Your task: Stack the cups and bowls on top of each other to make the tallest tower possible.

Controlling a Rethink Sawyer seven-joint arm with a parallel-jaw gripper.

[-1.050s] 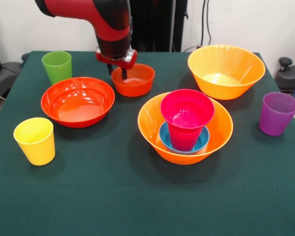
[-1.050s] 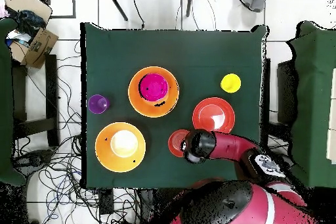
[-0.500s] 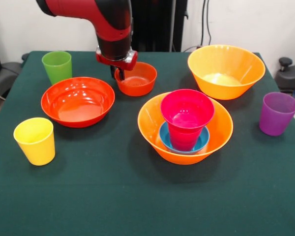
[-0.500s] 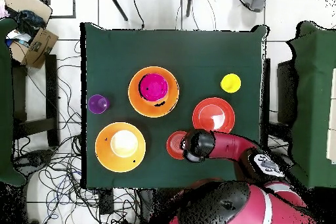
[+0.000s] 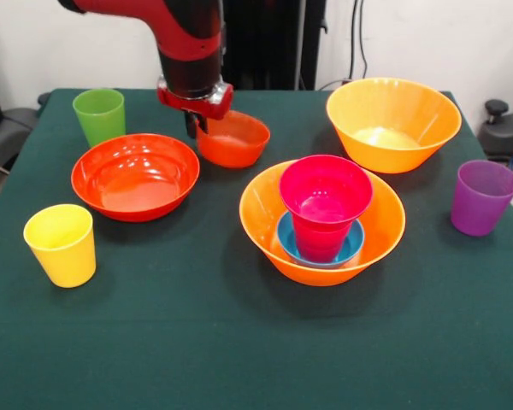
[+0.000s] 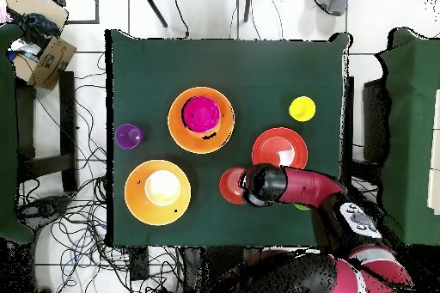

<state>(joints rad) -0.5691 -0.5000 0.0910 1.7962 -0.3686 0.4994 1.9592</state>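
Front view: the gripper (image 5: 195, 122) pinches the rim of the small red-orange bowl (image 5: 235, 139). The jaws are closed on that rim, one finger inside and one outside. The bowl tips a little, and its far side looks lifted, so I think it is just coming off the green table (image 5: 239, 342).

The tower (image 5: 323, 220) sits near the middle of the table. It is a big orange bowl (image 5: 376, 231) with a blue bowl (image 5: 286, 239) inside it and a pink cup (image 5: 325, 201) standing in the blue bowl.

The other big orange bowl (image 5: 393, 120) is behind the tower. The wide red bowl (image 5: 135, 175) is just beside the held bowl. The green cup (image 5: 99, 114), the yellow cup (image 5: 61, 242) and the purple cup (image 5: 481, 196) each stand alone.

In the overhead view the arm (image 6: 296, 186) covers part of the small bowl.

The bowl looks light, hard and shiny. I think it can slip or swing, because only one edge is held. The rim is the best place to grab it, since the sides are round and smooth. It should be carried slowly and kept level.
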